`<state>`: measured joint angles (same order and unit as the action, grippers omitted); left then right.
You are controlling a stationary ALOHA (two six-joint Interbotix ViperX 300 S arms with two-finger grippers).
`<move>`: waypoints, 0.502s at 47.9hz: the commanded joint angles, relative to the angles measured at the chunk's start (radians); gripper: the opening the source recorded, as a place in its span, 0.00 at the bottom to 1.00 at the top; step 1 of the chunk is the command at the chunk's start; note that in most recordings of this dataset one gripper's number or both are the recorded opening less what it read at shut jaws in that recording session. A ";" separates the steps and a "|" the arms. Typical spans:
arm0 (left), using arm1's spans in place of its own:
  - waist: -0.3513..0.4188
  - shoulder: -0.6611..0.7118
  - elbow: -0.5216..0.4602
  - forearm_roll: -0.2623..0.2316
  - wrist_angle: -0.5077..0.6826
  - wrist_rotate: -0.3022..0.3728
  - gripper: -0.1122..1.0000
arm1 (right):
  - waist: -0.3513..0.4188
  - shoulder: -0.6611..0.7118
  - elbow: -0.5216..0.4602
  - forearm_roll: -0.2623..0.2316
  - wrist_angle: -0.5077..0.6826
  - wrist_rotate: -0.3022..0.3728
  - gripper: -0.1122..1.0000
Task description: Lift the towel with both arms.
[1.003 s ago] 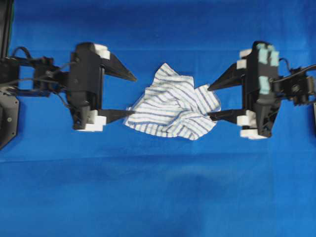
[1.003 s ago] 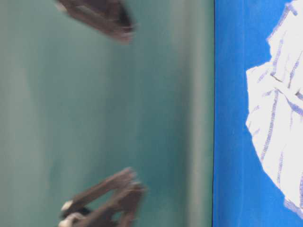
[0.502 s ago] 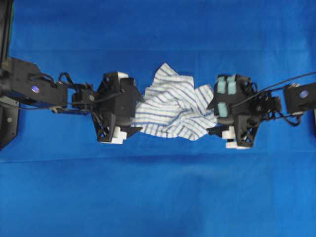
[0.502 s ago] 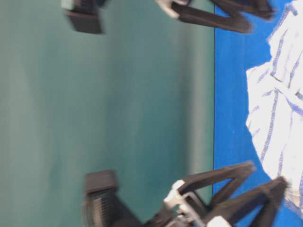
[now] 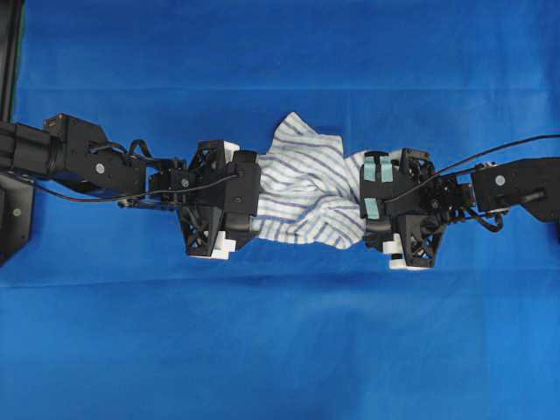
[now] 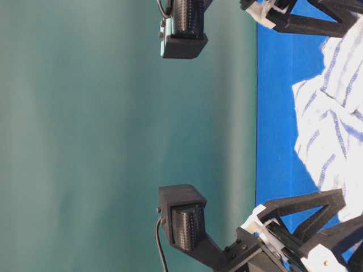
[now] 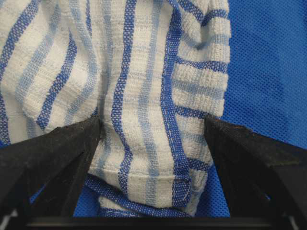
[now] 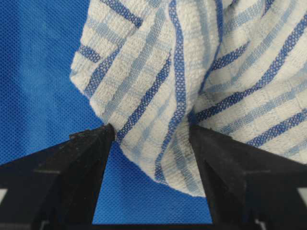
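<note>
The towel (image 5: 306,188), white with blue-grey stripes, lies crumpled on the blue table covering (image 5: 280,332). My left gripper (image 5: 245,206) points down over its left end and my right gripper (image 5: 372,208) over its right end. In the left wrist view the left gripper (image 7: 152,132) is open, with its black fingers (image 7: 57,153) either side of a hemmed towel (image 7: 144,96) fold. In the right wrist view the right gripper (image 8: 151,134) is open astride a towel (image 8: 192,72) corner. The table-level view shows the towel (image 6: 334,124) resting on the covering between both arms.
Bare blue covering surrounds the towel on all sides in the overhead view. A black arm base (image 5: 13,210) sits at the far left edge. A green wall (image 6: 113,136) fills most of the table-level view.
Both arms have moved inward and tipped down onto the towel's two ends. The fingers that were beside the towel now straddle its edges. The towel still lies on the covering.
</note>
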<state>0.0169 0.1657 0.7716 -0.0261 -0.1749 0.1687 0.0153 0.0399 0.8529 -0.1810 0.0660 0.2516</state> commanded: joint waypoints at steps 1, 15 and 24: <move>-0.003 -0.003 -0.014 0.000 0.017 0.005 0.87 | -0.011 -0.011 -0.015 0.003 -0.009 0.002 0.70; 0.009 -0.017 -0.023 0.002 0.103 0.017 0.23 | -0.021 -0.017 -0.017 0.000 -0.005 -0.006 0.23; 0.031 -0.061 -0.031 0.000 0.140 0.017 0.15 | -0.021 -0.046 -0.018 0.000 -0.003 -0.002 0.13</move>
<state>0.0322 0.1488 0.7547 -0.0261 -0.0491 0.1856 -0.0077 0.0307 0.8529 -0.1810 0.0660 0.2470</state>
